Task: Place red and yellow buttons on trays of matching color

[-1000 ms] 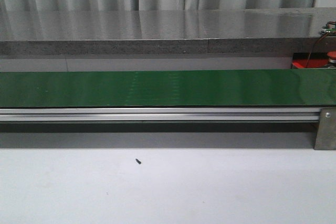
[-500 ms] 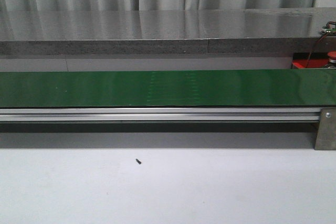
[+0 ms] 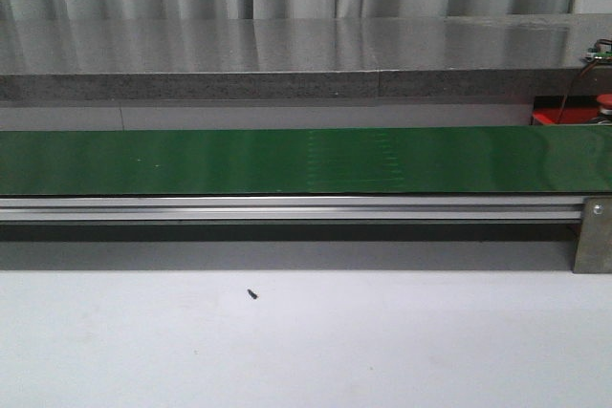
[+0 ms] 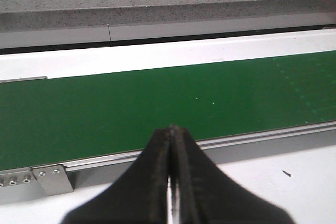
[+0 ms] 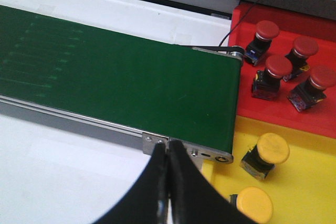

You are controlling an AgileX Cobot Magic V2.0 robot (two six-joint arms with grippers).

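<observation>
Both grippers, left (image 4: 171, 135) and right (image 5: 168, 153), are closed and empty. The belt (image 3: 287, 161) carries nothing. Yellow buttons (image 5: 265, 153) lie on the yellow tray (image 5: 310, 182), red buttons (image 5: 277, 69) on the red tray (image 5: 252, 11) beyond. Risk: closed jaws may knock an arriving button aside.

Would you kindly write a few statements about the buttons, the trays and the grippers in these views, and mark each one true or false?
1. Four red buttons lie in the red tray. True.
2. A button is riding on the green belt. False: the belt is bare in every view.
3. The right gripper is shut, with nothing held. True.
4. The yellow tray holds red buttons. False: it shows two yellow buttons.
5. The left gripper has its fingers wide apart. False: they are pressed together.
</observation>
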